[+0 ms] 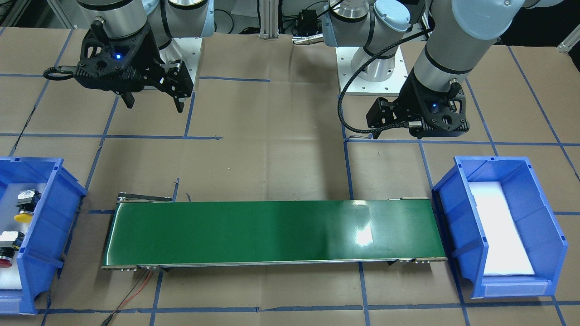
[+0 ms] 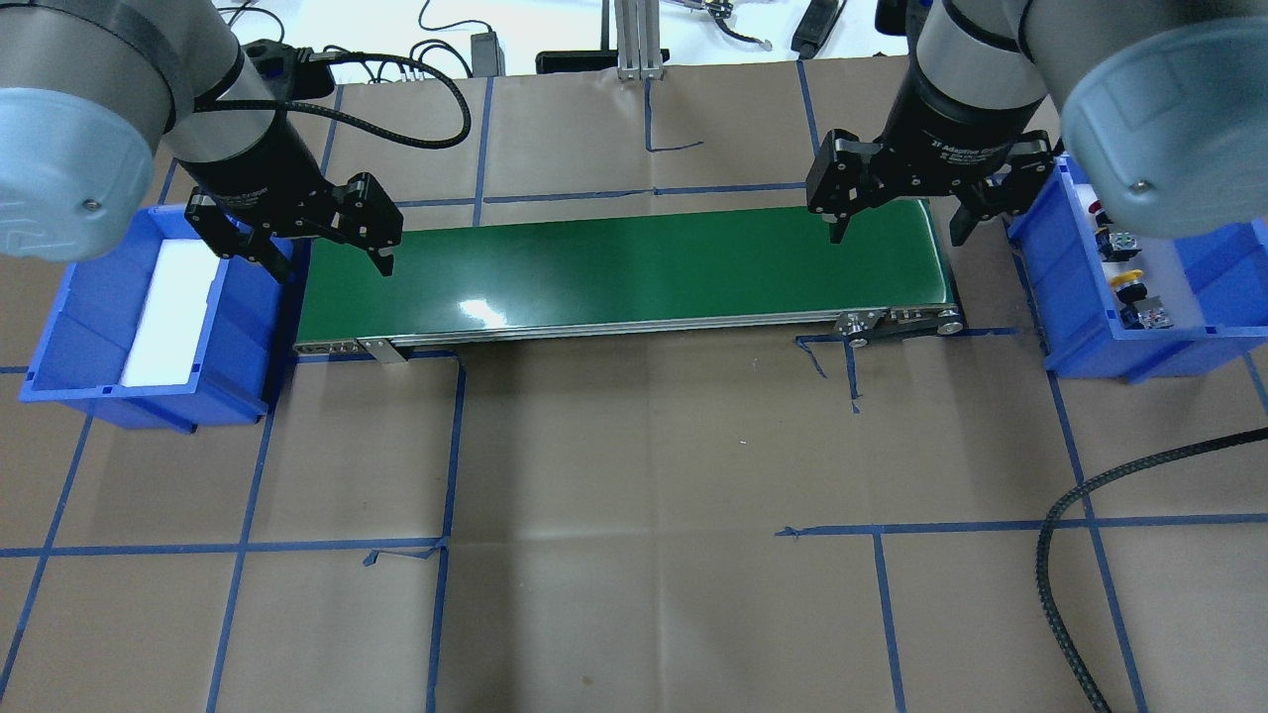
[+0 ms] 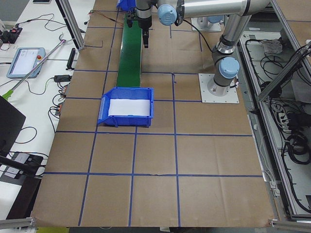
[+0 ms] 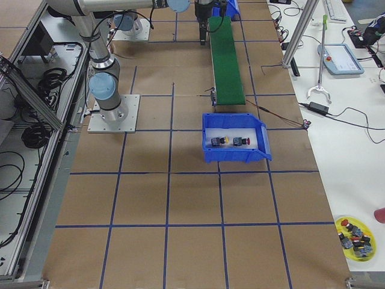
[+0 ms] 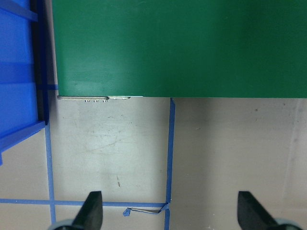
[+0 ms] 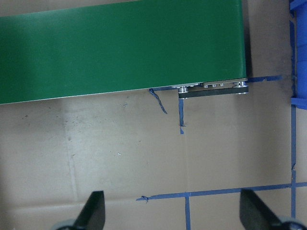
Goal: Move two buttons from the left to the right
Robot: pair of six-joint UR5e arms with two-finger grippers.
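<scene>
Brown paper covers the table [image 1: 272,154], ruled into squares by blue tape [image 1: 158,136]. Left gripper [image 2: 333,261] hangs above the paper on the robot's side of the belt, near its left end. Its jaws are spread wide with nothing between them; past the fingers [image 5: 93,211] its wrist view shows bare paper, the belt's edge and the side of a blue bin. Right gripper [image 2: 898,234] hangs likewise near the belt's right end, jaws wide and empty. Each is stationed at its own end, which suits a relay: one arm loads, the belt carries, the other unloads.

Between them the green belt [image 1: 272,231] lies bare, running from bin to bin. Left bin [image 2: 99,391], just off the belt's left end, holds only a white pad [image 2: 168,307]. Right bin [image 1: 43,222], just off the other end, holds both parts: the yellow button [image 1: 25,207] and the red button [image 1: 8,248]. They lie on their sides, near each other but apart, caps toward the operators' side.

With both on the right and neither gripper loaded, the transport looks complete. The raised, open poses read as a resting stance clear of belt and bins.
</scene>
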